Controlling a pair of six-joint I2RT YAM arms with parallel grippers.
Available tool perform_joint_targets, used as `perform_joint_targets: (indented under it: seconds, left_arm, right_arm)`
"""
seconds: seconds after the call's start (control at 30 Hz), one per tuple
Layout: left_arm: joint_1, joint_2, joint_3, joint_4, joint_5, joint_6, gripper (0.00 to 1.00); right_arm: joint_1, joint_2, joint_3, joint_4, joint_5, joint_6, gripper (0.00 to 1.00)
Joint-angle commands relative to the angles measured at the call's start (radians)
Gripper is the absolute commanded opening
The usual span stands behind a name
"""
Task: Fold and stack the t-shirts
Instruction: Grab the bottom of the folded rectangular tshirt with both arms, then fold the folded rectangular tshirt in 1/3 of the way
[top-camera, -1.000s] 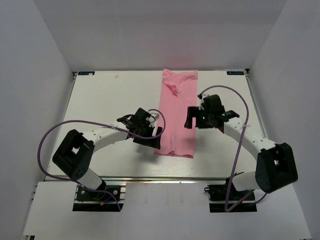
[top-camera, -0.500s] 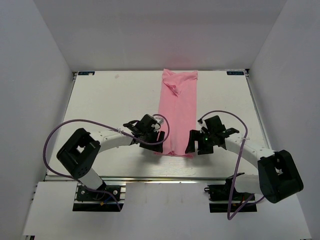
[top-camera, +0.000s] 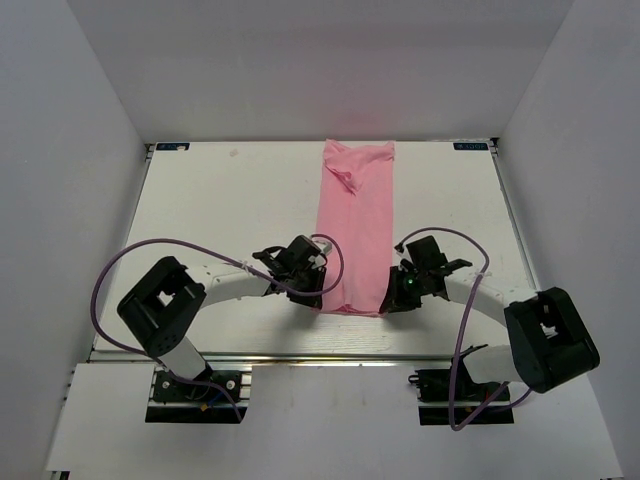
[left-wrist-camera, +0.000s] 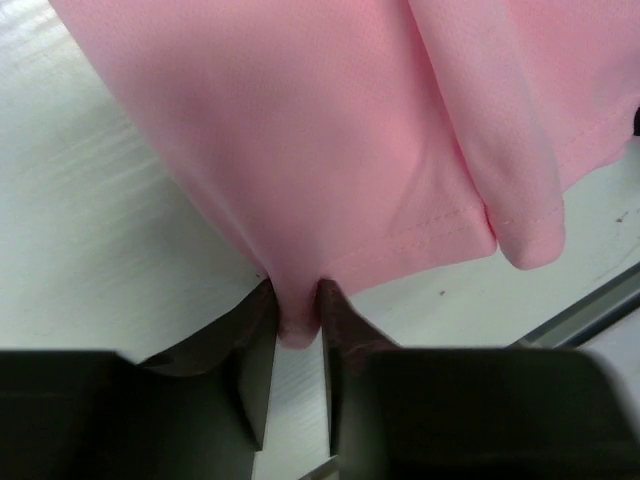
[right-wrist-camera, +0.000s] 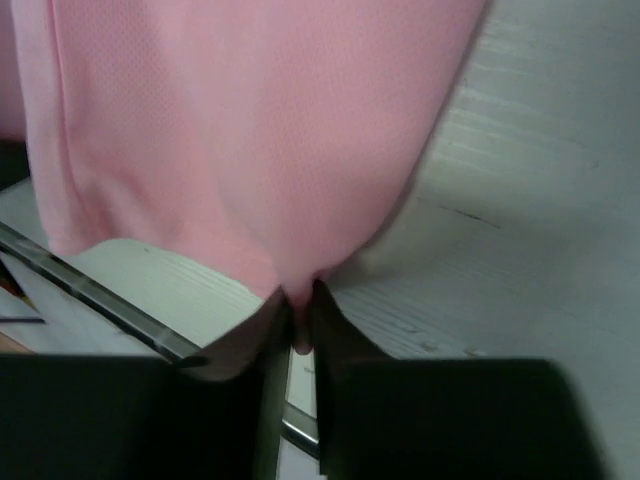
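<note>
— Where's the t-shirt (top-camera: 357, 225) lying, from where you stand?
— Down the middle of the table (top-camera: 220, 210), a long narrow pink strip folded in on itself. It runs from the table's far edge almost to its near edge, and the far end is a bit rumpled.
— And the arms?
— Both are low over the near part of the table. The left gripper (top-camera: 318, 297) is at the strip's near left corner and the right gripper (top-camera: 392, 300) at its near right corner. From above I can't make out what the fingers are doing; the black housings cover them.
— Do the wrist cameras settle it?
— They do. In the left wrist view the left gripper (left-wrist-camera: 297, 312) has its two fingers still a little apart, closing on a small tuck of the t-shirt (left-wrist-camera: 320, 120) between them. The cloth fans out from the tips over the table (left-wrist-camera: 100, 230). You also get a stitched hem (left-wrist-camera: 440, 222) and a doubled fold beside it, which the overhead view flattens out.
— Same on the other side?
— Much the same, but the right gripper (right-wrist-camera: 298, 312) is already clamped on a pinch of the t-shirt (right-wrist-camera: 230, 130), with fabric spreading away from the tips. Bare table (right-wrist-camera: 540, 200) shows off to one side, and a metal rail (right-wrist-camera: 100, 295) runs along the table's edge
</note>
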Motion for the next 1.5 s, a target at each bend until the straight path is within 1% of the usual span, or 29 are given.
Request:
perform_joint_targets:
  seconds: [0.0, 0.03, 0.07, 0.1, 0.13, 0.2, 0.27, 0.33, 0.43, 0.47, 0.53, 0.57, 0.67, 0.73, 0.77, 0.9, 0.93, 1.1, 1.13, 1.2, 1.3, 1.47]
  left_arm:
    - [-0.018, 0.011, -0.024, -0.034, -0.001, -0.006, 0.34]
    - [-0.018, 0.011, -0.024, -0.045, -0.001, -0.017, 0.26]
    - [-0.018, 0.000, -0.024, -0.045, -0.001, -0.017, 0.20]
    - [-0.018, 0.000, -0.024, -0.057, -0.001, -0.029, 0.12]
    - [-0.018, -0.016, -0.024, -0.066, -0.001, -0.039, 0.00]
    - [-0.018, -0.046, -0.014, -0.080, -0.001, -0.048, 0.00]
    - [-0.027, -0.055, 0.000, -0.089, 0.055, -0.048, 0.00]
    - [-0.027, -0.079, 0.035, -0.089, 0.079, -0.057, 0.00]
    - [-0.016, -0.079, 0.095, -0.135, 0.059, -0.057, 0.00]
    - [-0.007, -0.070, 0.112, -0.161, 0.059, -0.057, 0.00]
    - [0.004, -0.058, 0.162, -0.172, -0.004, -0.068, 0.00]
    - [0.004, -0.043, 0.184, -0.183, -0.013, -0.068, 0.00]
    - [0.024, 0.000, 0.282, -0.201, -0.041, -0.068, 0.00]
    - [0.047, 0.057, 0.362, -0.243, -0.068, -0.079, 0.00]
    - [0.068, 0.075, 0.409, -0.264, -0.068, -0.088, 0.00]
    - [0.130, 0.152, 0.497, -0.275, -0.078, -0.088, 0.00]
    - [0.142, 0.164, 0.514, -0.275, -0.078, -0.088, 0.00]
    - [0.209, 0.220, 0.607, -0.263, -0.065, -0.088, 0.00]
    - [0.209, 0.235, 0.618, -0.250, -0.065, -0.074, 0.00]
    - [0.222, 0.255, 0.661, -0.237, -0.041, -0.062, 0.00]
    - [0.245, 0.304, 0.736, -0.247, -0.032, -0.030, 0.00]
    - [0.275, 0.374, 0.851, -0.275, -0.021, -0.010, 0.00]
  right_arm:
    - [0.003, 0.000, -0.004, 0.008, -0.001, 0.004, 0.07]
    - [0.001, 0.000, -0.001, 0.002, 0.001, 0.007, 0.00]
    - [0.003, -0.019, -0.001, -0.018, 0.002, 0.010, 0.00]
    - [0.001, -0.024, 0.000, -0.028, 0.002, 0.006, 0.00]
    - [0.004, -0.030, 0.000, -0.044, 0.005, 0.001, 0.00]
    - [0.004, -0.066, 0.010, -0.079, 0.005, -0.005, 0.00]
    - [0.003, -0.101, 0.031, -0.090, -0.001, -0.013, 0.00]
    - [0.004, -0.125, 0.057, -0.099, -0.004, -0.023, 0.00]
    - [-0.005, -0.124, 0.076, -0.104, 0.004, -0.040, 0.00]
    - [-0.005, -0.113, 0.100, -0.110, 0.033, -0.039, 0.00]
    - [-0.006, -0.072, 0.140, -0.124, 0.050, -0.045, 0.00]
    - [-0.008, -0.063, 0.170, -0.134, 0.086, -0.045, 0.00]
    - [-0.012, -0.001, 0.227, -0.147, 0.106, -0.045, 0.00]
    - [-0.020, 0.023, 0.295, -0.162, 0.139, -0.040, 0.00]
    - [-0.023, 0.039, 0.345, -0.165, 0.160, -0.039, 0.00]
    - [-0.051, 0.094, 0.431, -0.183, 0.227, -0.059, 0.00]
    - [-0.055, 0.129, 0.447, -0.190, 0.234, -0.066, 0.00]
    - [-0.085, 0.210, 0.554, -0.174, 0.232, -0.079, 0.00]
    - [-0.089, 0.223, 0.600, -0.177, 0.226, -0.091, 0.00]
    - [-0.100, 0.264, 0.628, -0.186, 0.234, -0.099, 0.00]
    - [-0.115, 0.307, 0.709, -0.190, 0.232, -0.128, 0.00]
    - [-0.134, 0.377, 0.816, -0.185, 0.182, -0.187, 0.00]
